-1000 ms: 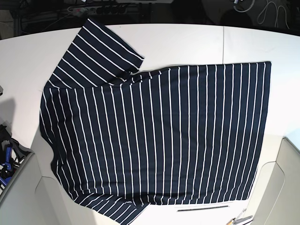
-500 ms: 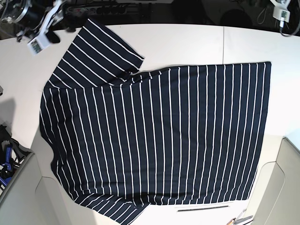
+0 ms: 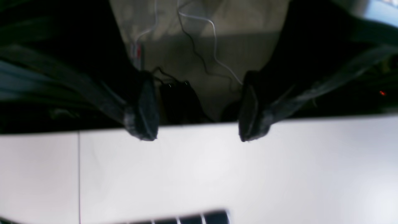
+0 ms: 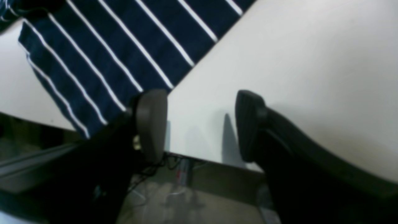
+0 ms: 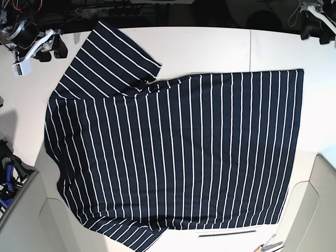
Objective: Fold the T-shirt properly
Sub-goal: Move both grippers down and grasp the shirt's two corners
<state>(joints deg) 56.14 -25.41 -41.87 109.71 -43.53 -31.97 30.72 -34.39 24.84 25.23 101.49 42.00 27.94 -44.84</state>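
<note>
T-shirt (image 5: 178, 152), dark navy striped fabric with thin white lines, lies spread flat on the white table (image 5: 210, 47) in the base view, filling most of the frame. Its long axis runs left to right: the straight hem forms the right edge, while the shoulder end faces left. One short sleeve projects to the upper left; the other sits at the lower left edge. Stripes on the body run top to bottom of the frame. The right gripper (image 5: 52, 48) hangs at the upper left corner, just beside the upper sleeve. The left gripper (image 5: 313, 29) is at the upper right corner, apart from the garment.

Left wrist view: the left gripper (image 3: 197, 130) has its jaws spread wide over the table's far edge, holding nothing. A strip of striped cloth (image 3: 192, 217) shows at the bottom edge.

Right wrist view: the right gripper (image 4: 200, 124) has jaws spread, empty, above bare table. The striped sleeve (image 4: 124, 46) occupies the upper left, close to one finger (image 4: 150, 121).
</note>
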